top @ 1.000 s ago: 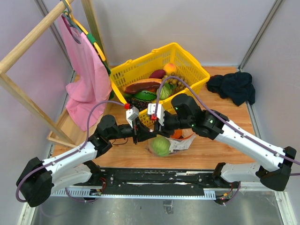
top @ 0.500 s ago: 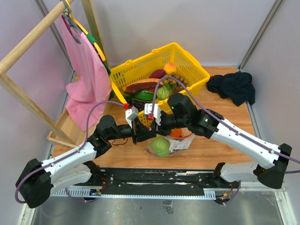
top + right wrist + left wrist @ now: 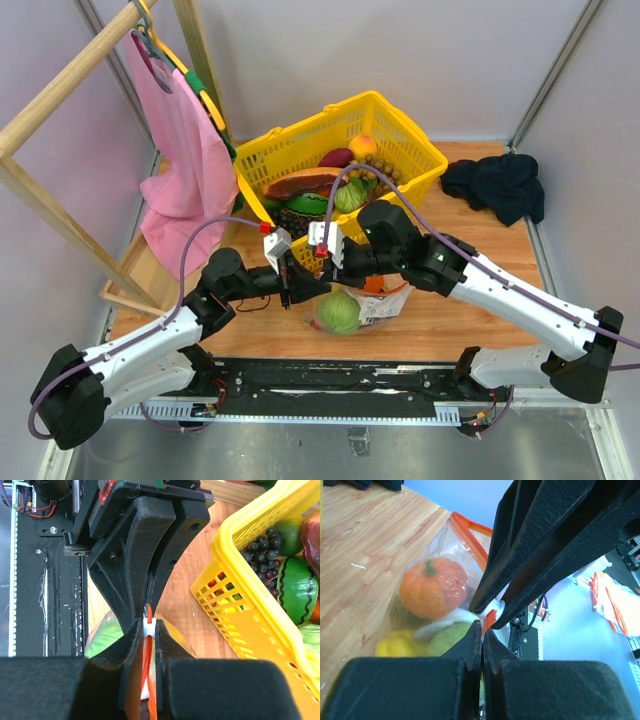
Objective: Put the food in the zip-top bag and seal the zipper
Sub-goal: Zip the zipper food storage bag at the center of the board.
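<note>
Left gripper [image 3: 481, 630], right gripper [image 3: 148, 627] nose to nose, both pinched tight on one end of zipper [image 3: 463, 532]; strip runs off toward robot's right along zip-top bag [image 3: 385, 305] mouth.

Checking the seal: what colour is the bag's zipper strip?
Red-orange zipper; clearest in the left wrist view.

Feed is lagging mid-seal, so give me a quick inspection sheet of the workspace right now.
Surface: wooden table, no spills seen.
Job's things: zip-top bag below the grippers, holding pumpkin, cabbage, yellow piece.
Clutter: yellow basket of toy food, dark cloth, pink garment on rack.
Grippers: left gripper and right gripper tip to tip, both shut on the zipper.
Cables: purple cables loop above the arms, off the bag.
Surroundings: plain walls; more orange-zippered bags past the table's edge.
</note>
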You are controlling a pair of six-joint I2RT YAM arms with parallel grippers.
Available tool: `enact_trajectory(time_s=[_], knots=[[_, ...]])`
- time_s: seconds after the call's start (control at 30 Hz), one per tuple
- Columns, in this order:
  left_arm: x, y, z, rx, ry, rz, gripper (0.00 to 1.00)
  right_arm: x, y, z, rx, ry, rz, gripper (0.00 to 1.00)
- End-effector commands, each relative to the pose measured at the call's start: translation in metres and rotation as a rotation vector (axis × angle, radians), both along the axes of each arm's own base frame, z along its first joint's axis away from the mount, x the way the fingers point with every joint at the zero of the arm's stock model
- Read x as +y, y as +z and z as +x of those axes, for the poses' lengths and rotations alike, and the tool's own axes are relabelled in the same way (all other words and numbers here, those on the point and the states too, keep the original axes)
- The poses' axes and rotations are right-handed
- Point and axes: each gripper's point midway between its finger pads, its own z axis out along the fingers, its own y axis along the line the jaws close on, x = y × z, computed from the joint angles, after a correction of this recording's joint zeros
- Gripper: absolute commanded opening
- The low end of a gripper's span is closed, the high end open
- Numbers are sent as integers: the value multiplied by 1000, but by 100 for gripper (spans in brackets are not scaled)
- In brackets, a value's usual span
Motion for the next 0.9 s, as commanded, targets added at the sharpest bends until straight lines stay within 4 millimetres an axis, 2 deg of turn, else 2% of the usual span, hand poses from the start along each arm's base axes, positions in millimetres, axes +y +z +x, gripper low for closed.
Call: enact_trajectory(time_s=[0.0, 0.47, 0.87], knots=[[4, 22, 2, -59, 29, -62, 0, -19, -13, -4, -6, -39, -69, 1], [9, 23, 5, -77, 64, -50, 0, -36, -16, 3, -36, -113, -107, 1], [18, 21, 18, -76, 163, -20, 0, -53, -16, 8, -69, -173, -135, 1]])
